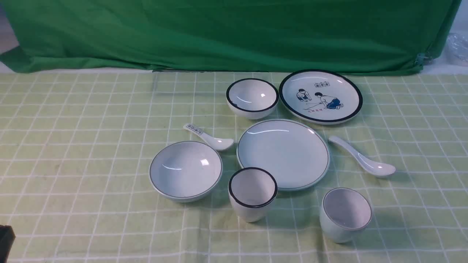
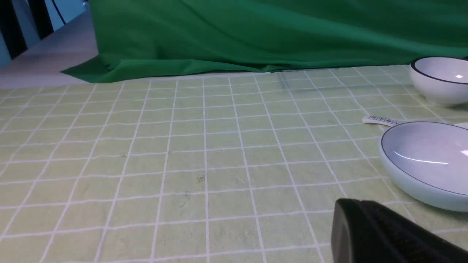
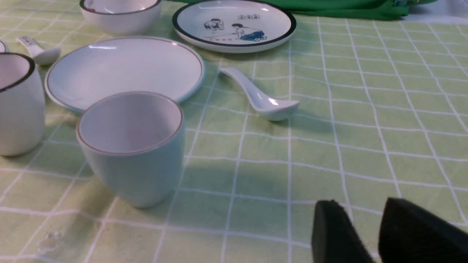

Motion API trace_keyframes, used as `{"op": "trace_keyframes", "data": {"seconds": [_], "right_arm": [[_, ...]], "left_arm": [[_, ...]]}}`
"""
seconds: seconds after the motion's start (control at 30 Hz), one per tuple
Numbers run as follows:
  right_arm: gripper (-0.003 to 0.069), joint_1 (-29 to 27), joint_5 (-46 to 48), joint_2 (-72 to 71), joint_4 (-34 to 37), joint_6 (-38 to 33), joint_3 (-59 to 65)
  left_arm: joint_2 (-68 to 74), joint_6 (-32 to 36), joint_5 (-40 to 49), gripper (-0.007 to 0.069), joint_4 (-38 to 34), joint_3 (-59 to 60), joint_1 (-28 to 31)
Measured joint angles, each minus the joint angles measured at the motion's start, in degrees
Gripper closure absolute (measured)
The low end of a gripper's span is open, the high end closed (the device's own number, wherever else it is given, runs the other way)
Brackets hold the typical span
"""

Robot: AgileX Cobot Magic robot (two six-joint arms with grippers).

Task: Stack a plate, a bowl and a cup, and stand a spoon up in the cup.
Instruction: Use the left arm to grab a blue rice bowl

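The plate [image 1: 283, 153] lies mid-table, bare. The bowl [image 1: 185, 170] sits to its left and also shows in the left wrist view [image 2: 424, 160]. The cup [image 1: 345, 214] stands upright front right of the plate, close ahead in the right wrist view [image 3: 131, 146]. The spoon [image 1: 362, 157] lies flat right of the plate, and shows in the right wrist view [image 3: 259, 95]. My left gripper [image 2: 351, 208] is a single dark mass, shut and empty, raised well left of the bowl; a corner of it shows at the front-left edge [image 1: 5, 237]. My right gripper [image 3: 360, 210] is part open and empty, near the cup.
A black-rimmed bowl [image 1: 252, 98] and a printed black-rimmed plate [image 1: 320, 95] sit behind the plate. A black-rimmed cup [image 1: 252, 193] stands against its front edge. A short printed spoon [image 1: 209, 137] lies between the two bowls. A green drape [image 1: 234, 33] closes the back.
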Motion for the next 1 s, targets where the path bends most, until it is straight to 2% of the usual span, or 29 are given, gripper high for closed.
{"op": "trace_keyframes", "data": {"seconds": [0.63,0.73,0.8,0.87,1.0], "right_arm": [[0.0421,0.00,0.00,0.00,0.00,0.00,0.00],[0.0421,0.00,0.00,0.00,0.00,0.00,0.00],[0.0421,0.00,0.00,0.00,0.00,0.00,0.00],[0.0421,0.00,0.00,0.00,0.00,0.00,0.00],[0.0421,0.00,0.00,0.00,0.00,0.00,0.00]], "left_arm": [[0.00,-0.55,-0.66,0.0622,-0.86,0.00,0.00],[0.00,-3.68,-3.95,0.0622,-8.40,0.00,0.00],[0.00,-7.45,-7.96,0.0622,-18.25,0.00,0.00],[0.00,-9.73,-11.25,0.0622,-25.21,0.00,0.00],[0.00,-11.50,-15.87,0.0622,-30.91,0.00,0.00]]}}
